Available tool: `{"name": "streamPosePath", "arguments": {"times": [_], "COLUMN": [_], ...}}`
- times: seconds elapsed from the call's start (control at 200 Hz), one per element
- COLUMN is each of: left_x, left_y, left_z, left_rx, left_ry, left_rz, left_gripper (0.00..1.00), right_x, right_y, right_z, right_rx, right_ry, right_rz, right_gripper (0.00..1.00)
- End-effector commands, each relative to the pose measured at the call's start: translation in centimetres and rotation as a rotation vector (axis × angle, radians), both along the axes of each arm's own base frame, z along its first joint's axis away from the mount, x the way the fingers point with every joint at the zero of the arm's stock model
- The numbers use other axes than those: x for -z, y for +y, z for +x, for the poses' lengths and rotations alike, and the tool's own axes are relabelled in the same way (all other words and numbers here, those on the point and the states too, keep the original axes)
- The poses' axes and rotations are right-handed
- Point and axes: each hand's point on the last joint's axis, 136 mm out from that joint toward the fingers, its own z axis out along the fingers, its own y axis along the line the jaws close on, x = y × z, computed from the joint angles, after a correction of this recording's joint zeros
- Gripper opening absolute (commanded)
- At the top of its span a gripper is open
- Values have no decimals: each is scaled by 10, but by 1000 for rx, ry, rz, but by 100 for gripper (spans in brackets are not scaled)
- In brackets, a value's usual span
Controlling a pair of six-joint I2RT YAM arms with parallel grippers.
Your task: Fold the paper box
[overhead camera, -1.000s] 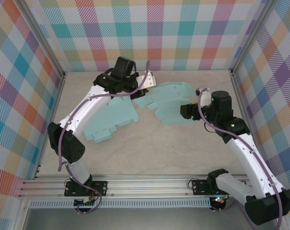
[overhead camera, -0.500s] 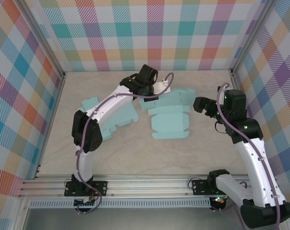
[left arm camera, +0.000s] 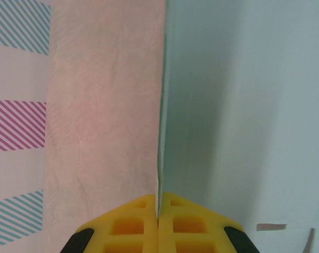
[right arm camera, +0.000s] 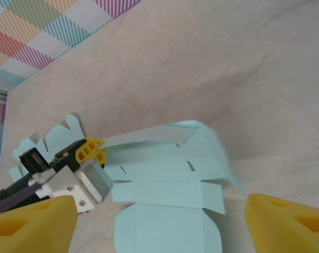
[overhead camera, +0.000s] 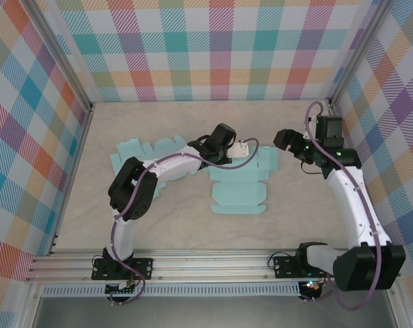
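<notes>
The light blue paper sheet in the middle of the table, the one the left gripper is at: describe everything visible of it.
The sheet is a light blue die-cut box blank, thin card by its look, with creased panels, rounded tabs and small slits. Most of it lies flat on the table. Its far panel stands raised on edge and curls over at the right end. The left gripper is shut on that panel's edge. The right gripper is open and apart from it.

Left pincer [left arm camera: 158,211] clamps the paper box [left arm camera: 243,105] edge over the table [left arm camera: 101,105].
</notes>
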Motion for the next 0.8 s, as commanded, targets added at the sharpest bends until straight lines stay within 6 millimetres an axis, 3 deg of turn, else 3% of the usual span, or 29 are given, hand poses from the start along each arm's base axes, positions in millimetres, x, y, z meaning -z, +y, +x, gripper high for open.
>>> {"name": "streamPosePath", "arguments": {"times": [0.0,0.245,0.565,0.795], "left_x": [-63,-58,-50,-43], "left_y": [-12,-22,-32,-32], "left_z": [2,-8,-13,-9], "left_rx": [-24,-42,-6,-26], "left_ry": [-171,-304,-356,-365], "left_rz": [-133,-133,-92,-67], "left_gripper": [0,0,0,0], "right_x": [-6,20,41,59], "right_y": [14,28,25,39], "right_z": [14,31,57,62], "right_rx": [-43,-61,-62,-90], "right_ry": [-24,52,129,183], "right_rz": [90,181,100,115], "right_gripper": [81,70,67,63]}}
